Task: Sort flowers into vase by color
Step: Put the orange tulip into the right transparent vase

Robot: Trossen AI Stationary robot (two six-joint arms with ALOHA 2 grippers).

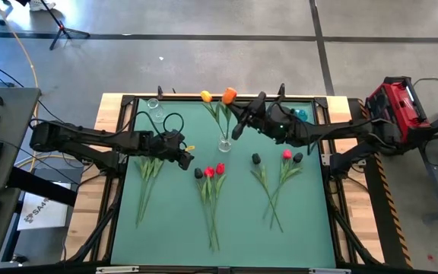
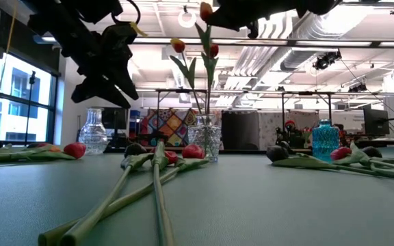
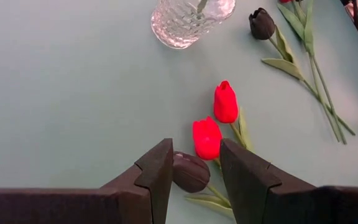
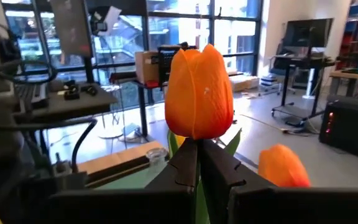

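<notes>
A clear glass vase (image 1: 225, 143) (image 2: 205, 140) stands mid-table with tulips upright in it. One has an orange head (image 1: 229, 95) (image 4: 199, 93), another a yellow-orange head (image 1: 205, 97) (image 4: 283, 167). My right gripper (image 1: 236, 114) (image 4: 199, 155) is shut on the orange one. My left gripper (image 1: 188, 158) (image 3: 194, 147) hovers open above a dark tulip head (image 1: 198, 173) (image 3: 191, 172), clear of the table in the low view. Beside that head, two red tulips (image 1: 214, 170) (image 3: 207, 138) lie flat on the table. My right gripper pinches the orange tulip's stem (image 4: 199, 144) just below the head, between both fingers. The fingers come about level from the table's right side and lie across the stem. The tulip stands upright with its lower stem in the glass vase (image 2: 205, 140).
A bunch of stems (image 1: 149, 169) lies at the table's left. Two dark tulips and a red one (image 1: 287, 154) lie at the right. A clear vase (image 1: 153, 104) (image 2: 93, 130) and a blue vase (image 1: 300, 114) (image 2: 325, 140) stand near the far edge.
</notes>
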